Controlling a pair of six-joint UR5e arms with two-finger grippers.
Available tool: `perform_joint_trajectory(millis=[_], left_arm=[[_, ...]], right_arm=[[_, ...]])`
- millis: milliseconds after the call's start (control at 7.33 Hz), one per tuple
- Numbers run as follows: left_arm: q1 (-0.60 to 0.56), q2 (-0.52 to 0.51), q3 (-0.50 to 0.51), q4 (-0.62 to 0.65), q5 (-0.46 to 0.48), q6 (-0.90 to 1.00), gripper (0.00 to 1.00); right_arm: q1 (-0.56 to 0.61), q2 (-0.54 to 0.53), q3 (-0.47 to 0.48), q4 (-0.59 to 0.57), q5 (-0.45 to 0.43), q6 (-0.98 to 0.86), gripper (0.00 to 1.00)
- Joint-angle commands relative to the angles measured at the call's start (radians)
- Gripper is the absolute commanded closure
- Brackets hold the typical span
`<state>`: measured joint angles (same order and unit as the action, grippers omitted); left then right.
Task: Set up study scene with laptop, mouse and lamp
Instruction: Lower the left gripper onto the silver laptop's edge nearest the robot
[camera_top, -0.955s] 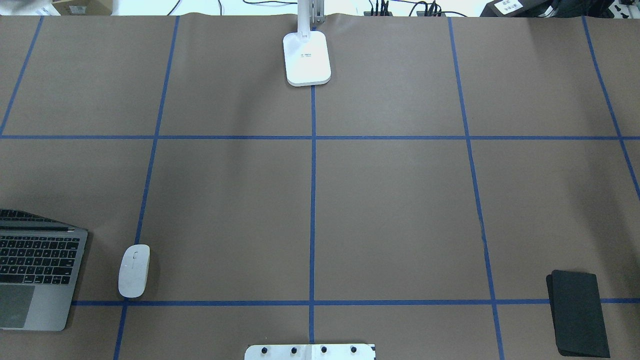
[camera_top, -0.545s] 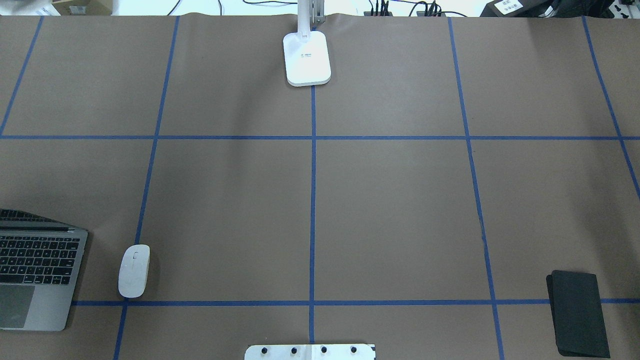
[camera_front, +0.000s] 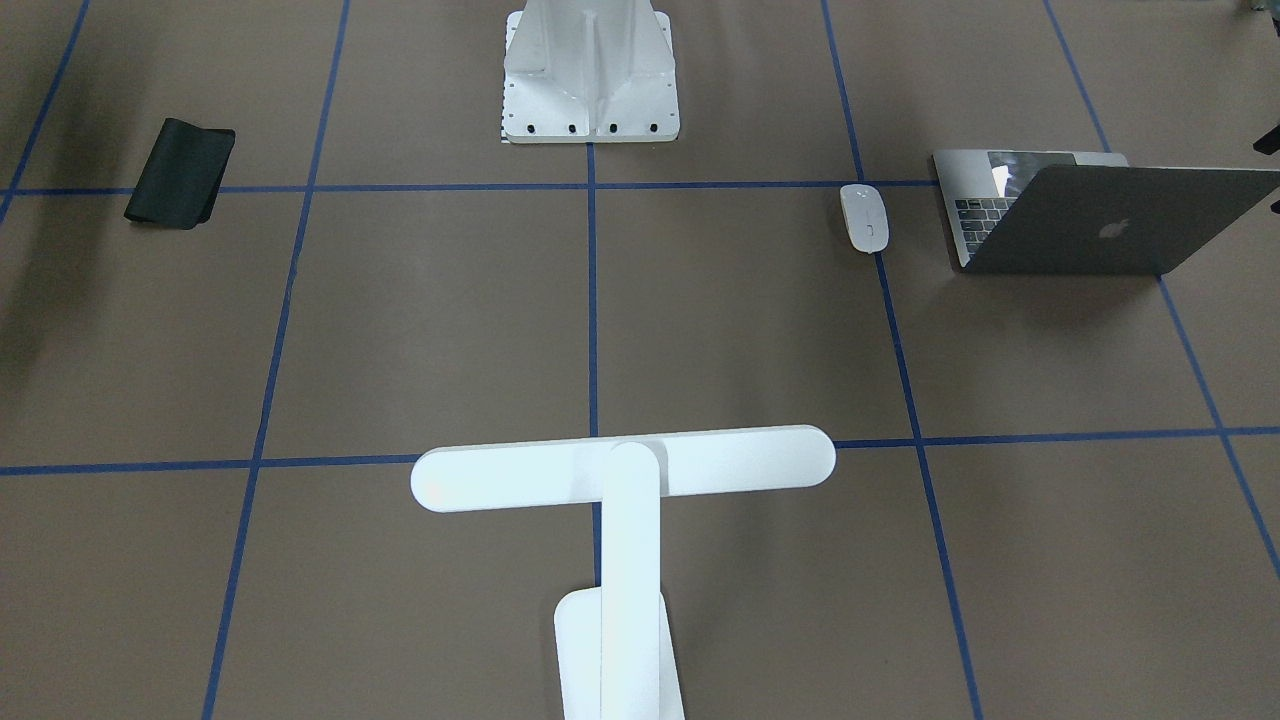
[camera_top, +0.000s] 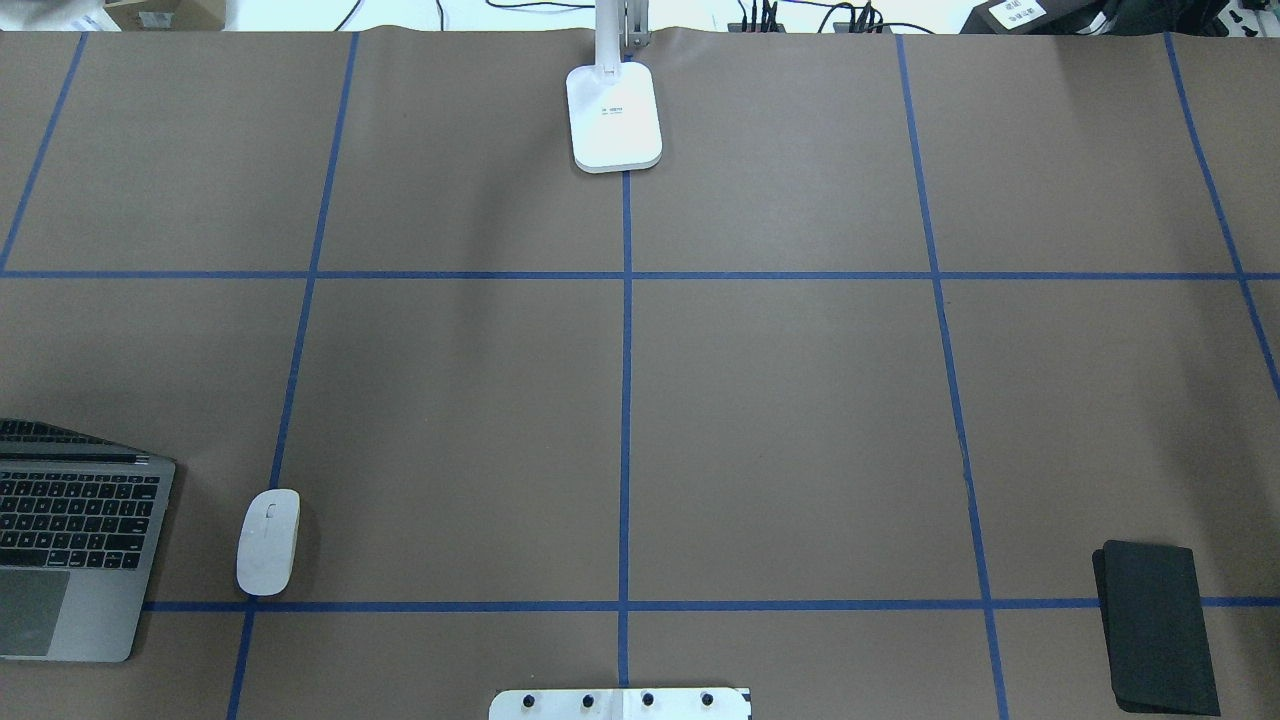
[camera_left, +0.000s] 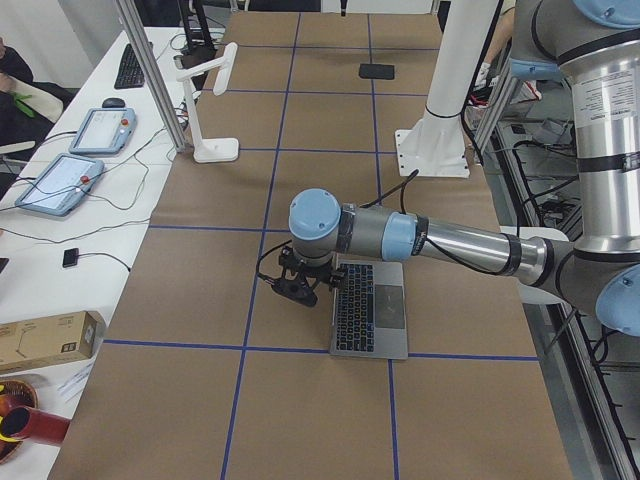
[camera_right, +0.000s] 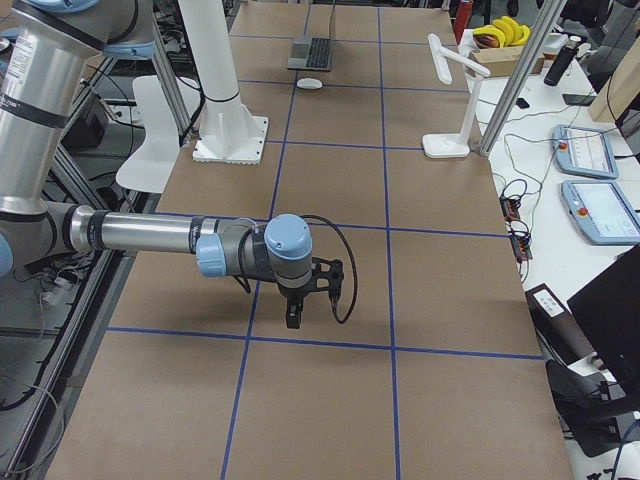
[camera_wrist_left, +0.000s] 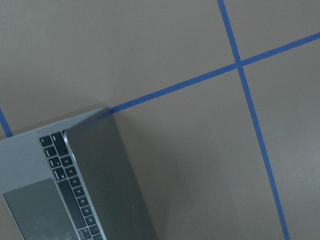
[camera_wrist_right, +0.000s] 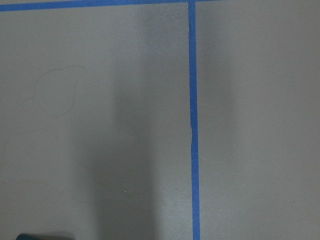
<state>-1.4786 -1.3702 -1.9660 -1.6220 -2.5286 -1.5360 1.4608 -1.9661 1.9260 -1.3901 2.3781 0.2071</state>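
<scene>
The open grey laptop (camera_top: 70, 540) sits at the table's near left edge; its lid with the logo faces the front camera (camera_front: 1100, 215). The white mouse (camera_top: 268, 541) lies just right of it, but left of it in the front view (camera_front: 864, 217). The white lamp stands at the far middle, base (camera_top: 613, 115) on the tape line, light bar (camera_front: 622, 468) horizontal. My left gripper (camera_left: 297, 288) hovers beside the laptop's screen edge (camera_left: 368, 305); the left wrist view shows the laptop's corner (camera_wrist_left: 75, 185). My right gripper (camera_right: 293, 312) hangs over bare table. Both are open.
A folded black mat (camera_top: 1155, 627) lies at the near right. The white ribbed robot mount (camera_front: 590, 70) stands at the near middle edge. Blue tape lines grid the brown table. Side benches beyond the far edge hold teach pendants (camera_left: 70, 175) and cables.
</scene>
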Motion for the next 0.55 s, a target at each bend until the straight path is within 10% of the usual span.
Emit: perform_joint_trajectory(millis=[0, 409], left_arm=[[0.052, 0.020, -0.007, -0.032, 0.013, -0.084, 0.00], [0.164, 0.068, -0.083, -0.033, 0.070, -0.235, 0.00]], right_arm=[[0.001, -0.002, -0.001, -0.001, 0.042, 0.001, 0.00], [0.001, -0.005, 0.001, -0.001, 0.044, 0.002, 0.00]])
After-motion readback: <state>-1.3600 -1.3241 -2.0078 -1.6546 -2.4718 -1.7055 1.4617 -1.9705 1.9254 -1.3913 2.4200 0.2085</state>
